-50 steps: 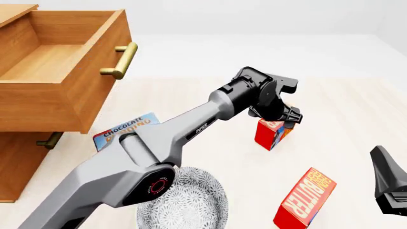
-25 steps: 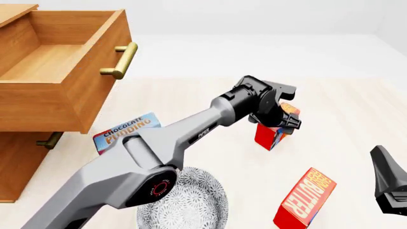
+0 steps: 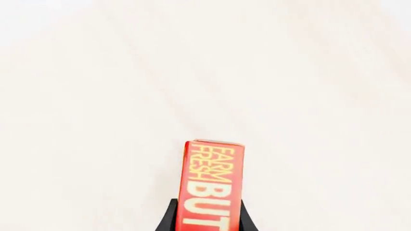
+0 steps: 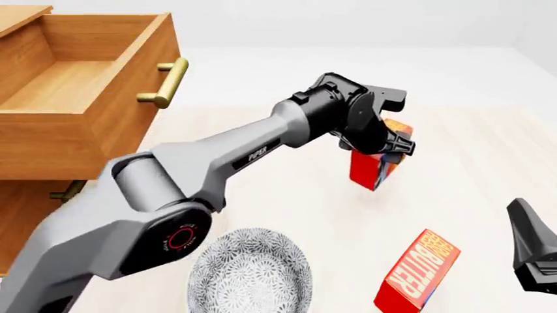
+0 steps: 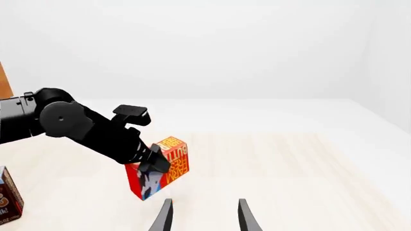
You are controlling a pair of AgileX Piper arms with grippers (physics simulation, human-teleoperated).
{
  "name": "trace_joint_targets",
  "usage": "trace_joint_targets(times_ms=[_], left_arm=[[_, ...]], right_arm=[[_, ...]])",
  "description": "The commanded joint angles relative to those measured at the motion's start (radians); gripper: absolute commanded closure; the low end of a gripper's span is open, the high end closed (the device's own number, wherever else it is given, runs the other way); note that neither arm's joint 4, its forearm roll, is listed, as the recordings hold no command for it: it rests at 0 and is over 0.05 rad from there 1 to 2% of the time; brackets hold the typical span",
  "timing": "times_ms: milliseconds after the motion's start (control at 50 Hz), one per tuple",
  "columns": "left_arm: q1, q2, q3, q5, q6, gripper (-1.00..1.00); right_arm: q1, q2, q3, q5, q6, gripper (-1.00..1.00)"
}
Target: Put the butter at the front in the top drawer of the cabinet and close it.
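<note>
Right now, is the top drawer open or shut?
Open. The top drawer is pulled out from the cabinet, and its bare wooden inside shows.

Front view: left gripper (image 4: 383, 147) sits over the top of the held butter (image 4: 376, 171), hiding its upper part and the jaws' contact; cabinet (image 4: 26, 215) is cut off at 9 o'clock, its lower drawer handle (image 4: 62, 193) mostly hidden under the open top drawer (image 4: 87, 130). Right gripper (image 4: 533, 251) is cut off at the 3 o'clock edge, jaw state unclear there. Left wrist view cuts the butter's lettering at the lower edge; the chocolate pudding box (image 5: 7, 197) is clipped in the right wrist view and hidden behind the left arm in front view.
</note>
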Motion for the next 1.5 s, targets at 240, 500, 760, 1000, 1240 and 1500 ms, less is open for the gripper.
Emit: trace_joint_targets(times_ms=[240,500,760,1000,1240,1500], left_arm=[[-0.010,-0.360,0.289,-0.028,0.027,1.00],[-0.004,-0.523,0.348,0.038,0.030,1.00],[0.041,-0.618,0.322,0.149,0.071,1.00],[0.129,-0.654,0.216,0.264,0.112,1.00],[0.247,-0.704,0.149,0.402,0.175,1.00],[0.356,-0.827,0.276,0.402,0.224,1.00]], right_arm=[[0.000,-0.005,-0.009,0.013,-0.001,-1.00],[0.000,0.007,-0.007,0.000,0.000,-1.00],[0.001,0.007,-0.007,0.000,0.000,-1.00],[0.000,0.006,-0.007,0.001,0.000,-1.00],[0.001,0.006,-0.007,0.001,0.000,-1.00],[0.001,0.007,-0.007,0.000,0.000,-1.00]])
